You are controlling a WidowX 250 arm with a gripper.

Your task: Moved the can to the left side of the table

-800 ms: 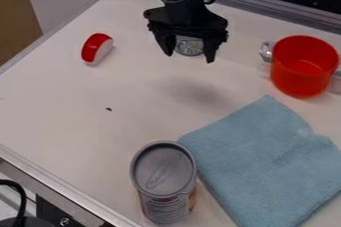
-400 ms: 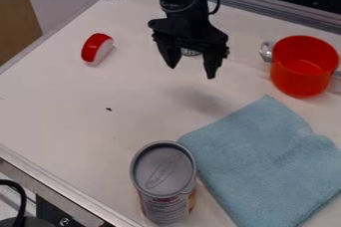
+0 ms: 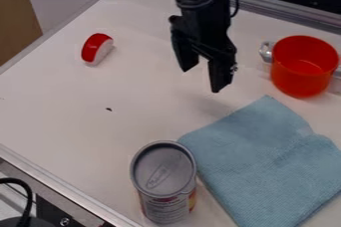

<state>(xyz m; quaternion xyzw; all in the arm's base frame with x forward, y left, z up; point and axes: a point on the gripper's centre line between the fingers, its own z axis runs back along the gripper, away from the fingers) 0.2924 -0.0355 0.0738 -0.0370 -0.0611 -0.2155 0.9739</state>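
Observation:
The black gripper (image 3: 202, 79) hangs over the upper middle of the table, open, its two fingers apart with nothing between them. Down at the table's front edge the can (image 3: 164, 181) stands upright, its grey lid facing up. It is well below the gripper in the view and apart from it, right beside the left corner of the blue cloth.
A blue cloth (image 3: 267, 159) lies flat at the lower right. Behind it stands a red pot (image 3: 303, 66) with metal handles. A red and white toy piece (image 3: 97, 49) lies at the upper left. The table's metal edge (image 3: 63, 183) runs along the lower left.
The gripper has moved a little to the right and toward the front, and it has turned. The can, cloth, pot and toy piece have stayed put.

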